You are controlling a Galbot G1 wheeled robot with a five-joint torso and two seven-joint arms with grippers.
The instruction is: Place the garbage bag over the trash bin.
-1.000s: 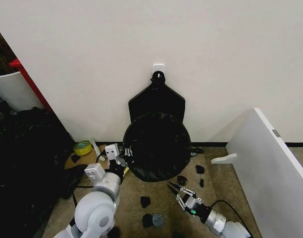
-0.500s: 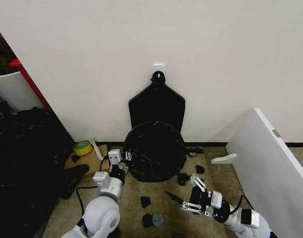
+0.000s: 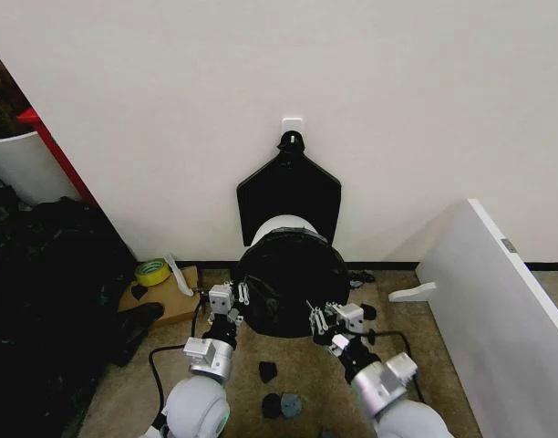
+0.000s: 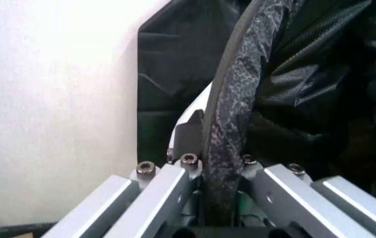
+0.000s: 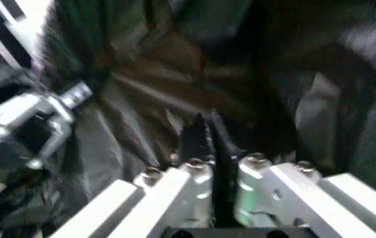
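Behind garbage bag (image 3: 293, 283) hangs a black bag bundle (image 3: 289, 187).

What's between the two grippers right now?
The bag-covered bin. In the head view the left gripper and right gripper sit at opposite edges of the garbage bag, which spans the gap; the white trash bin peeks out behind.
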